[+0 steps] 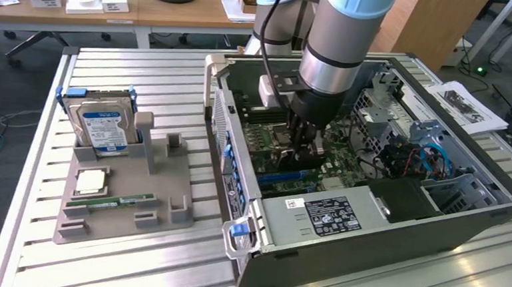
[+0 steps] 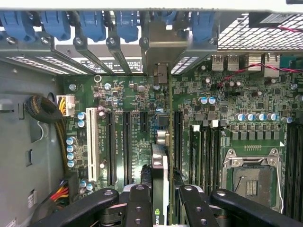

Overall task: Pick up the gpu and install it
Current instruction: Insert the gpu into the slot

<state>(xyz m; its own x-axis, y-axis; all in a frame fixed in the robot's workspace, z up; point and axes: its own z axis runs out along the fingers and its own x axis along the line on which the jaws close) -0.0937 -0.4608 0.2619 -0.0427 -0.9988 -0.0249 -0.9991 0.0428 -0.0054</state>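
My gripper [image 1: 303,141] reaches down into the open computer case [image 1: 358,223], over the motherboard. It is shut on the gpu [image 2: 161,163], a thin dark card held on edge between the two black fingers [image 2: 139,208]. The wrist view looks along the card's edge: it runs over the motherboard [image 2: 128,94], in line with the long black expansion slots [image 2: 127,146], and its silver bracket end [image 2: 161,52] reaches the case's rear slot openings. From the exterior view the gpu [image 1: 291,164] is a dark shape just under the fingers, low over the board. Whether it sits in a slot I cannot tell.
On the grey holder [image 1: 118,218], at the exterior view's left, stand a silver hard drive [image 1: 101,127], a processor chip [image 1: 91,181] and a green RAM stick [image 1: 114,201]. Blue slot clips [image 2: 90,23] line the case's rear. A CPU socket [image 2: 251,179] and cable bundles [image 2: 47,113] flank the card.
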